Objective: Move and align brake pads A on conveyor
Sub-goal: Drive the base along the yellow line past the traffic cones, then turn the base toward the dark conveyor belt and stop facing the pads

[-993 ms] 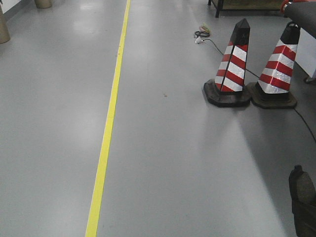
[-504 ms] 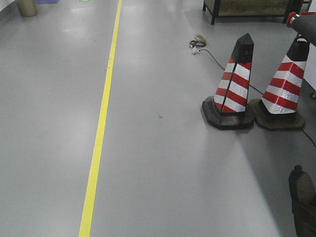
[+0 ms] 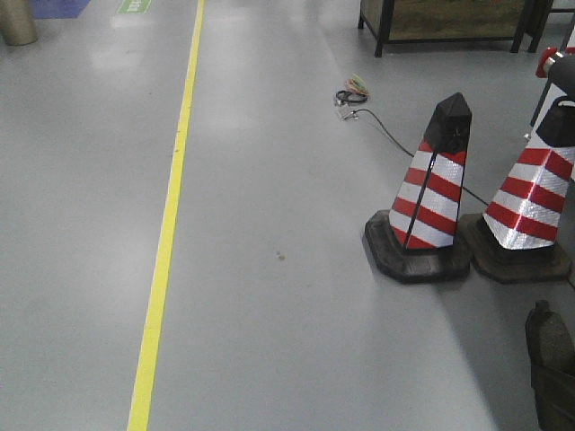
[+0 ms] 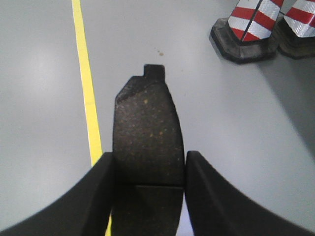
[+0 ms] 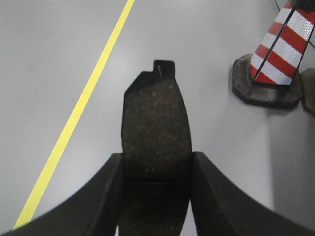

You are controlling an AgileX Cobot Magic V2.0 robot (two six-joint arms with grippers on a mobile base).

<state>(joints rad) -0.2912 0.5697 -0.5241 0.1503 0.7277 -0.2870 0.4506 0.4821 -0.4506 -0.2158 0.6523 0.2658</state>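
In the left wrist view my left gripper (image 4: 150, 156) is shut on a brake pad (image 4: 147, 123). The pad is dark, speckled and curved, has a thin groove across it, and points forward above the grey floor. In the right wrist view my right gripper (image 5: 156, 156) is likewise shut on a second brake pad (image 5: 156, 118), which juts forward between the fingers. A dark shape (image 3: 550, 368) sits at the bottom right edge of the front view; I cannot tell whether it is arm or pad. The conveyor's end is in view at the upper right edge of the front view.
Two red-and-white striped cones (image 3: 429, 193) (image 3: 535, 202) on black bases stand ahead on the right. A cable (image 3: 386, 130) runs past them. A yellow floor line (image 3: 166, 224) runs on the left. A black-framed wooden bench (image 3: 440, 18) stands far back.
In the front view the cones and the yellow line have slid down and look slightly closer, and more of the far floor shows. The dark shape at bottom right has not moved.
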